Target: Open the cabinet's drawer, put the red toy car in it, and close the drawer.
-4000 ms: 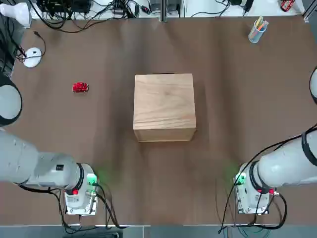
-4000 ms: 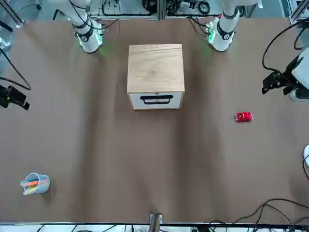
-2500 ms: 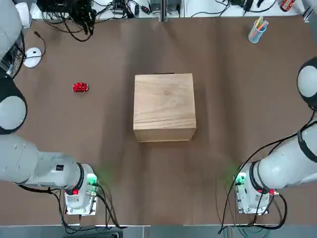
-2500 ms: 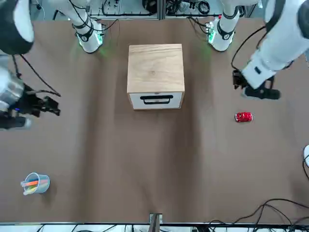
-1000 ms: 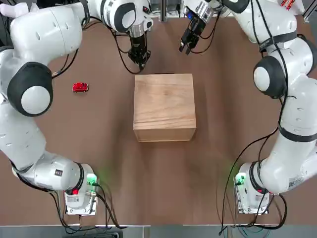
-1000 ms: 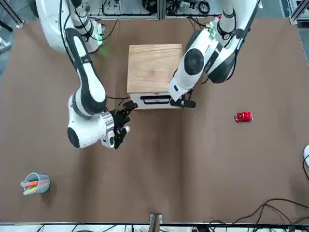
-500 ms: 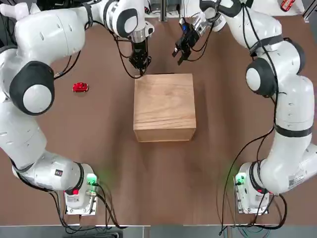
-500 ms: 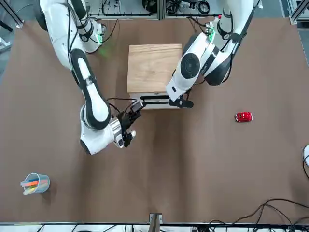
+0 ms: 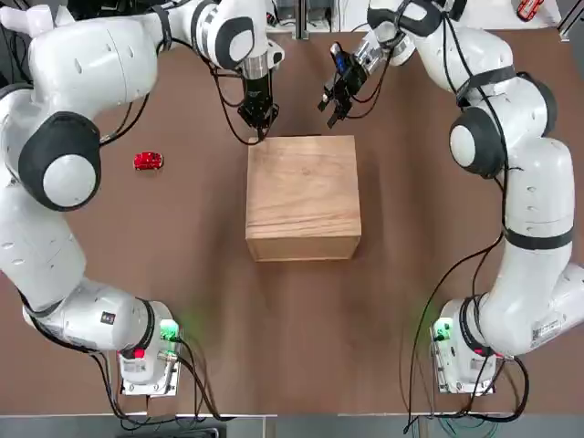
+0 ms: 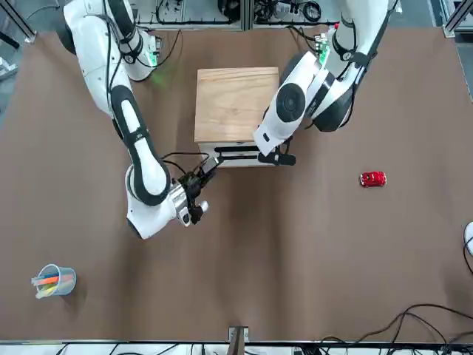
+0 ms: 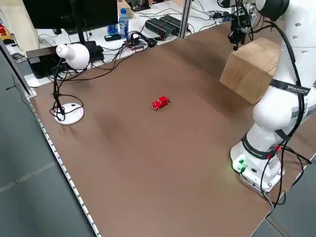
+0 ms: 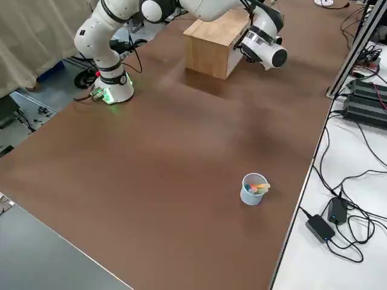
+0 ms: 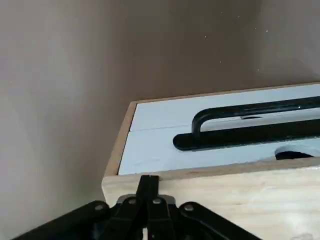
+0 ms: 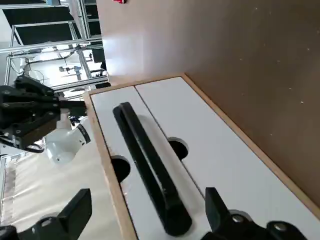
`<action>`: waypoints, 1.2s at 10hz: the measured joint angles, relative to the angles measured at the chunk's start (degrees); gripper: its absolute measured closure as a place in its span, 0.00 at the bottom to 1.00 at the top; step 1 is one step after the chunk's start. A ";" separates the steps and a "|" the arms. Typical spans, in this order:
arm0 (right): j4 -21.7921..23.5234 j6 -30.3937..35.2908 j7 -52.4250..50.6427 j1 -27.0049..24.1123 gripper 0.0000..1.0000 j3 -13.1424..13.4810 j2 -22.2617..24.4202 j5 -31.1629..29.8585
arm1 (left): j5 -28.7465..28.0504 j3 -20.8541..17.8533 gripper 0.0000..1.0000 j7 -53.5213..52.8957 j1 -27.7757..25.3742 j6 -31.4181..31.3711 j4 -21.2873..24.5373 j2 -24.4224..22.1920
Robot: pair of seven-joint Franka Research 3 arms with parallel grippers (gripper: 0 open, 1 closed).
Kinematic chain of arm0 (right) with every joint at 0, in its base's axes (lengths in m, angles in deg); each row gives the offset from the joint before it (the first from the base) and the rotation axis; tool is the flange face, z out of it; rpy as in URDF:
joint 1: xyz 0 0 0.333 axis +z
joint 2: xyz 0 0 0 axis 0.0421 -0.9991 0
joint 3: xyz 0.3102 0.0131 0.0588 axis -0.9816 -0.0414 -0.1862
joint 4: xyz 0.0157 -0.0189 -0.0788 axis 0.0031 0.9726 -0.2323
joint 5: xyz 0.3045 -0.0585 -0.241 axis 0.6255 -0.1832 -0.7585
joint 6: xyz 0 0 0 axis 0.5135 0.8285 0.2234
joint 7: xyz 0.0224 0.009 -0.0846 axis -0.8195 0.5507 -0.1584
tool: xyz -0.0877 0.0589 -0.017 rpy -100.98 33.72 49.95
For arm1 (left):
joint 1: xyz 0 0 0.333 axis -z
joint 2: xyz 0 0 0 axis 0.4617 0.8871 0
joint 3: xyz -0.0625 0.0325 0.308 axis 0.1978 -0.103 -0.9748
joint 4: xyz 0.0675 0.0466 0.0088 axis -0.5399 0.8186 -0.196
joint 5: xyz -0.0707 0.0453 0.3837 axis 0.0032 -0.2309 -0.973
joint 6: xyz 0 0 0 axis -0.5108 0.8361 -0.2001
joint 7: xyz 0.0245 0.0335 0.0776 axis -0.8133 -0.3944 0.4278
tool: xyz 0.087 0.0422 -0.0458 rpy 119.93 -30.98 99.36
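The cabinet (image 9: pixel 302 196) stands mid-table, its drawer (image 10: pixel 238 154) shut and facing away from the arms' bases. The drawer front (image 14: pixel 200 150) is white with a black bar handle (image 13: pixel 250 127). My left gripper (image 9: pixel 259 122) is shut and holds nothing. Its tips (image 13: pixel 148 181) sit at the cabinet's top edge, above one end of the drawer front. My right gripper (image 10: pixel 200 177) hovers open in front of the drawer. In the right wrist view the handle (image 14: pixel 150 165) lies between its fingers (image 14: pixel 75 215). The red toy car (image 9: pixel 148 161) rests alone on the table, left of the cabinet.
A cup of coloured pens (image 10: pixel 53 281) stands near the far corner on the right arm's side. A white desk lamp (image 11: pixel 73 55) and cables (image 9: pixel 137 18) sit near the table's edge on the left arm's side. Brown tabletop (image 10: pixel 295 259) spreads beyond the drawer.
Both arms swung in from the table's sides to the cabinet's drawer side. Over the last second the right gripper closed in on the handle. The left gripper settled at the corner.
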 joint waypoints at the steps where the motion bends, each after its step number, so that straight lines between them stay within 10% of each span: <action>1: -0.01 0.01 -0.51 0.07 0.00 -0.06 -0.77 0.00 | 0.00 0.01 0.99 0.00 0.00 0.00 -0.02 0.00; 12: -0.02 0.32 -6.88 3.92 0.00 -0.38 -2.38 0.11 | -1.82 0.01 0.99 -2.28 -0.44 1.79 -1.90 -0.02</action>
